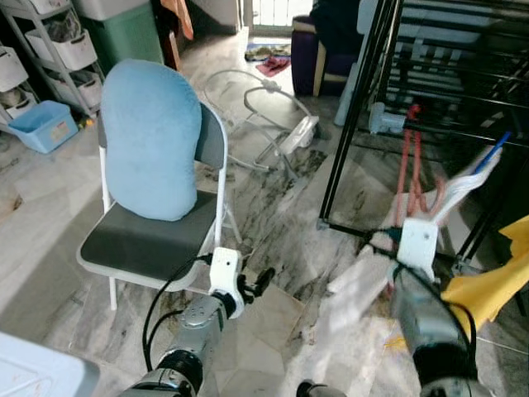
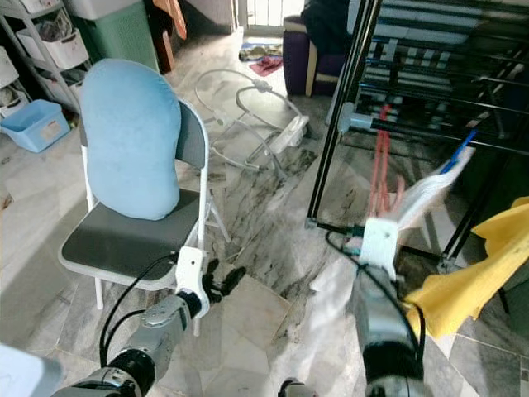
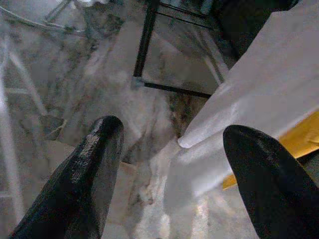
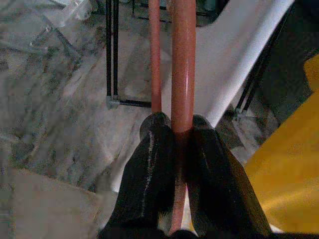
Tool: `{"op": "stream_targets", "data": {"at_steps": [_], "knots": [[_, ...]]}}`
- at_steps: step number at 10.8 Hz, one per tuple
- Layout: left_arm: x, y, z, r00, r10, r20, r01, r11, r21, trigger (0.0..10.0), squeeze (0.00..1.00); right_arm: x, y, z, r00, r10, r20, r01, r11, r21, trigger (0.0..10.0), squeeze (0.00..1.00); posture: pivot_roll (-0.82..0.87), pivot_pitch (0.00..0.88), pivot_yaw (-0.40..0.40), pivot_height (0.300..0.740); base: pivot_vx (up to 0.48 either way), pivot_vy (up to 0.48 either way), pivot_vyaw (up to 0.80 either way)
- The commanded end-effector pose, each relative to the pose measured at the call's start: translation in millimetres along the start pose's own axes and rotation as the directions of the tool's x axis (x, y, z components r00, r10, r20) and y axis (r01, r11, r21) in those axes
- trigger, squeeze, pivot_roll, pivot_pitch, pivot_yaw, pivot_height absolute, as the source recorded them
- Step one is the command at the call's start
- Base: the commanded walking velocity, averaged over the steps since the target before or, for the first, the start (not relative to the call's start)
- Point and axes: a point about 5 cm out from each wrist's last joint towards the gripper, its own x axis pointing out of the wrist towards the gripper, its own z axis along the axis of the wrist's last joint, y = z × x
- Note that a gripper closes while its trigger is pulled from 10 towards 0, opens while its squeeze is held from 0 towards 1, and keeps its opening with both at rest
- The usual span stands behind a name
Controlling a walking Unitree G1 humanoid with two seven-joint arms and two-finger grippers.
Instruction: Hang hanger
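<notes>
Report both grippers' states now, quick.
Left gripper: open, fingers spread wide, holding nothing, low beside the chair.
Right gripper: shut on the red hanger, held up toward the black drying rack.

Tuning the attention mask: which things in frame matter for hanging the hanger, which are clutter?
Job:
red hanger, clamped in right gripper
white garment
black drying rack

Clutter:
folding chair
blue cushion
yellow cloth
left gripper, open
</notes>
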Motion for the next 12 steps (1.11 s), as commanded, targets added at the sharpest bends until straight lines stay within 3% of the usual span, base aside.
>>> {"op": "stream_targets", "data": {"at_steps": [1,5,8,12], "knots": [[-1.7,0.6,-2,1.0,-0.002,-0.005,0.002,1.0,0.003,10.0,0.0,5.3,-4.4,8,1.0,0.006,-0.015,-0.006,0.999,0.034,10.0,0.0,-0.19,0.143,0.042,0.74,0.0,0.0,0.0],[-3.2,3.8,-3,1.0,-0.005,-0.013,0.005,1.0,0.007,10.0,0.0,10.6,7.3,15,0.994,0.08,-0.079,-0.072,0.992,0.107,10.0,0.0,-0.18,0.139,0.042,0.74,0.0,0.0,0.0],[-3.8,3.9,-5,1.0,-0.006,-0.024,0.006,1.0,0.008,10.0,0.0,10.9,17.5,30,0.99,0.133,-0.056,-0.127,0.987,0.1,10.0,0.0,-0.18,0.137,0.042,0.74,0.0,0.0,0.0],[-5.3,3.2,-10,0.999,-0.007,-0.038,0.007,1.0,0.008,10.0,0.0,15.1,11.6,42,0.993,0.114,-0.038,-0.109,0.989,0.102,10.0,0.0,-0.19,0.143,0.041,0.74,0.2,0.0,0.0]]}}
